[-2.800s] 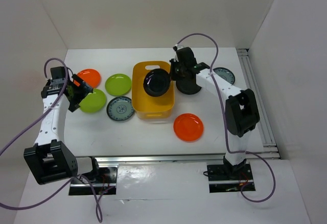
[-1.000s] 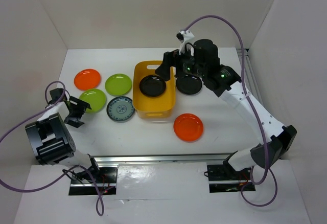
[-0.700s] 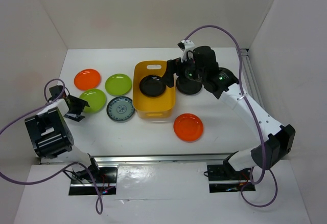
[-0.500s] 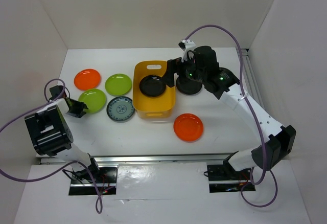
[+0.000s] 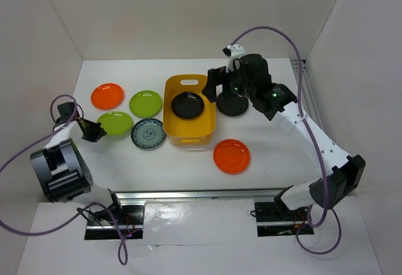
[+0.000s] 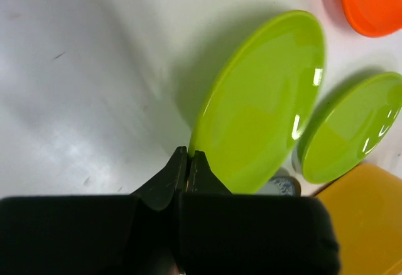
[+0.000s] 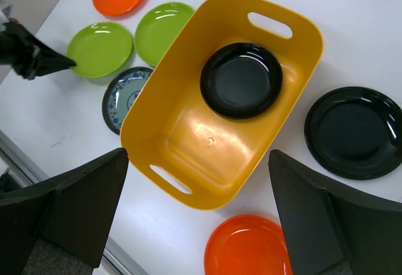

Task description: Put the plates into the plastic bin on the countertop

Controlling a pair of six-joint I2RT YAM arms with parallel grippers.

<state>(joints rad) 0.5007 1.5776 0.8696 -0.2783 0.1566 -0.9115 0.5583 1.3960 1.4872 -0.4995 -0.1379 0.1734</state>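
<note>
Lime plate (image 6: 257, 105) edge in left pincer (image 6: 187, 162)

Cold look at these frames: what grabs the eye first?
The yellow-orange plastic bin sits mid-table with one glossy black plate inside, and the open right gripper hovers by its far right corner. At the left edge, the left gripper is shut on the rim of the nearer lime green plate.

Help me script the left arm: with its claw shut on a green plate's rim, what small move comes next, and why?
Probably a short lift straight up. The left claw pinches the lime green plate by its rim, low over the countertop, with a second green plate close beside it; rising first should clear it before heading to the yellow bin.
</note>
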